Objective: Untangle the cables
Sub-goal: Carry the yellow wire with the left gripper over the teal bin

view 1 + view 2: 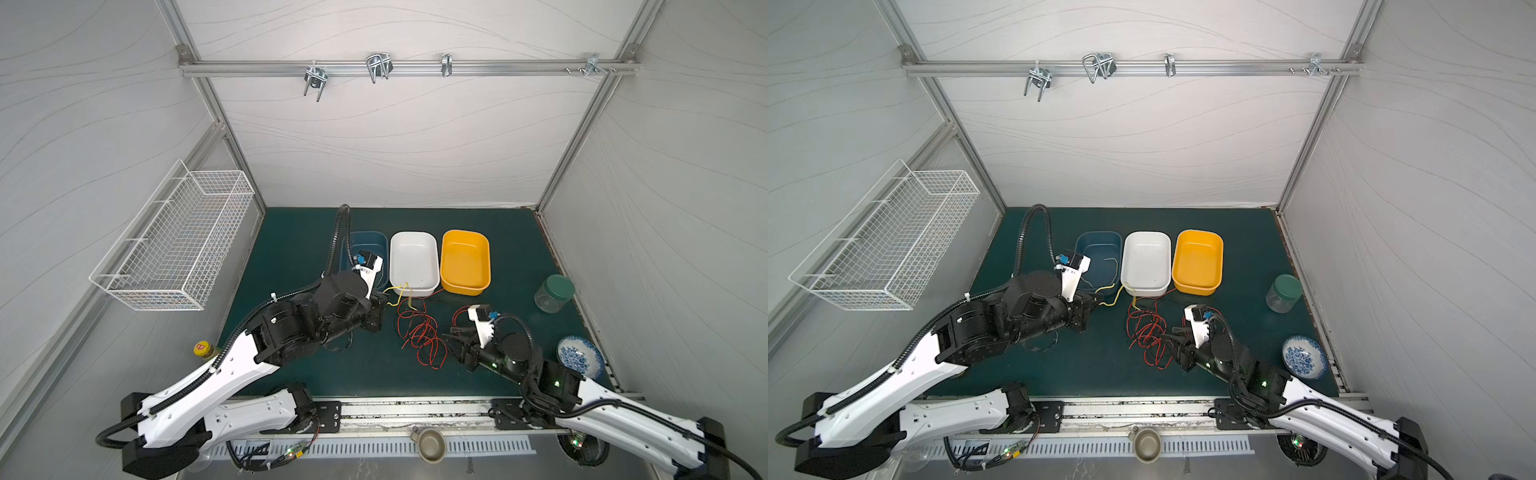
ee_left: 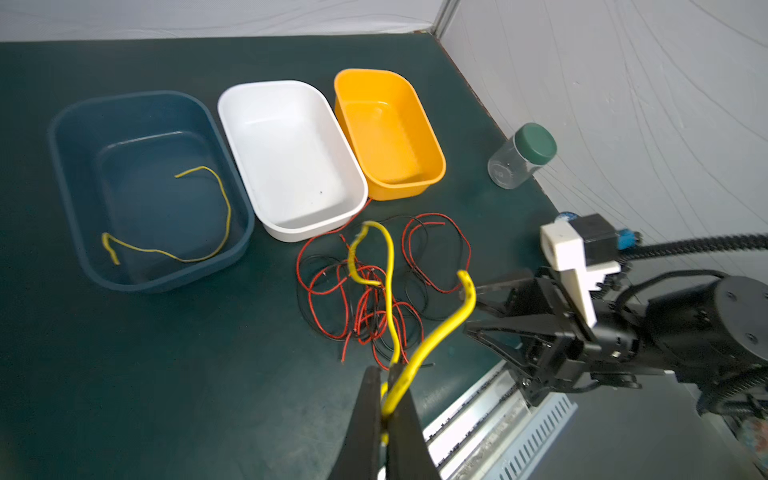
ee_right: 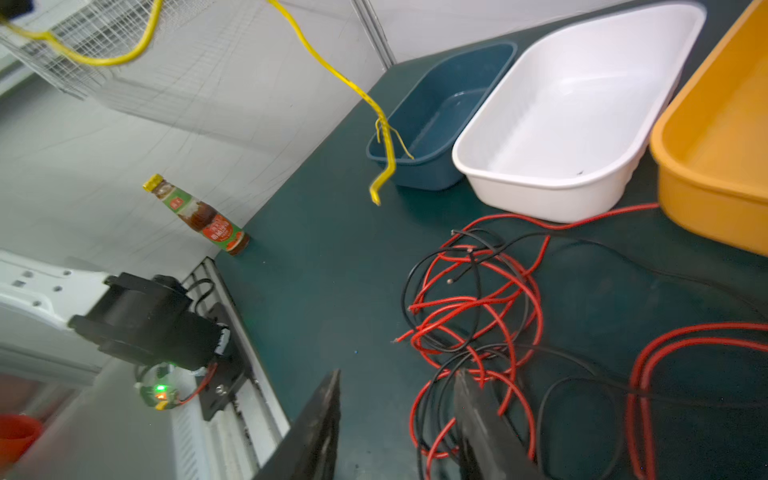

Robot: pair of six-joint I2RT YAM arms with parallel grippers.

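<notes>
Dark green mat [image 1: 291, 374] inside a white-walled booth. Three bins sit in a row at the far side: blue bin [image 2: 145, 187] on the left, white bin [image 2: 291, 158] in the middle, orange bin [image 2: 386, 137] on the right. One yellow cable [image 2: 228, 216] lies curled in the blue bin. My left gripper [image 2: 385, 374] is clamped tight on a second yellow cable [image 2: 436, 334], which is lifted off the mat. Its long end arcs out and dangles in the air near the near edges of the blue and white bins. The red and black cables [image 1: 417, 334] lie in a loose tangle on the mat, just near of the white bin. One red strand from it runs toward the orange bin. My right gripper [image 3: 398, 374] sits low at the tangle's right, fingers apart and gripping nothing; a few loops lie beside and under one finger. At the right edge I note a green-lidded jar [image 1: 555, 293] and a blue-patterned bowl [image 1: 579, 358]. A sauce bottle [image 3: 199, 218] stands at the near left, and a wire basket [image 1: 178, 245] hangs on the left wall.
</notes>
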